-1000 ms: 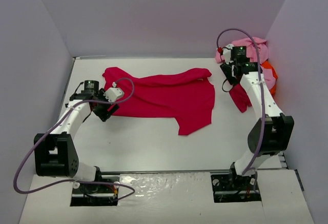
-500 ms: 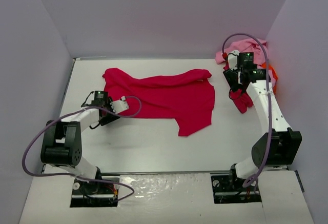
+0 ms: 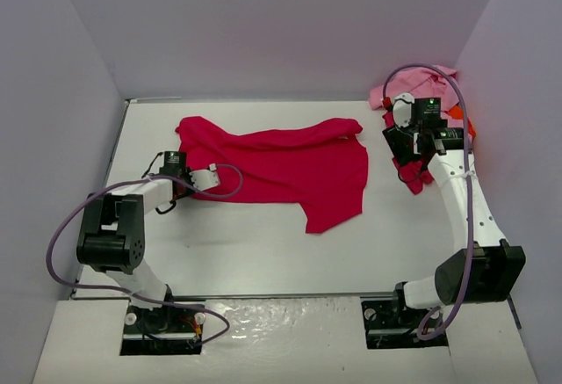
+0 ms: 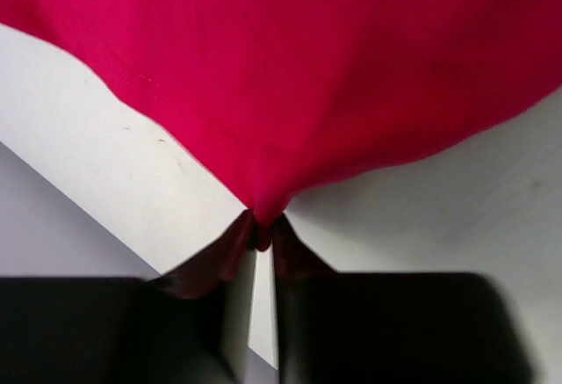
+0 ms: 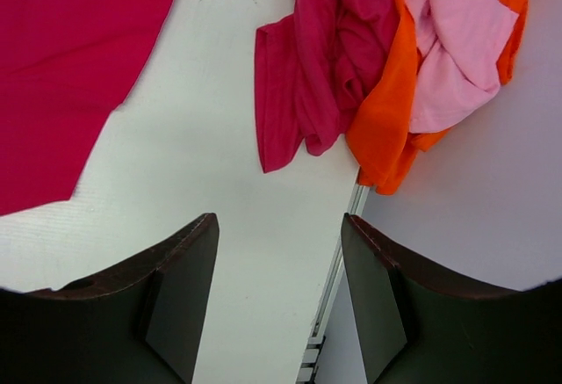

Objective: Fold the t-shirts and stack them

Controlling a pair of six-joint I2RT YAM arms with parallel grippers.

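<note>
A crimson-red t-shirt (image 3: pixel 281 164) lies spread out and rumpled across the middle of the table. My left gripper (image 3: pixel 180 187) is low at the shirt's lower-left edge. In the left wrist view the jaws (image 4: pixel 262 226) are shut, pinching a small peak of the crimson cloth (image 4: pixel 290 68). My right gripper (image 3: pixel 411 147) hangs open over the table at the right, nothing between its fingers (image 5: pixel 279 226). Just beyond it lies a heap of t-shirts: dark magenta (image 5: pixel 325 59), orange (image 5: pixel 386 129) and light pink (image 5: pixel 457 50).
The heap sits in the back right corner, against the right wall (image 3: pixel 518 94), pink on top (image 3: pixel 421 81). Grey walls close the table in at the left, back and right. The table's right edge (image 5: pixel 338 287) runs just under the right gripper.
My left gripper slid in low to the crimson shirt's edge and closed on it. The right arm swung a little to the right, staying open over the heap's near side.
</note>
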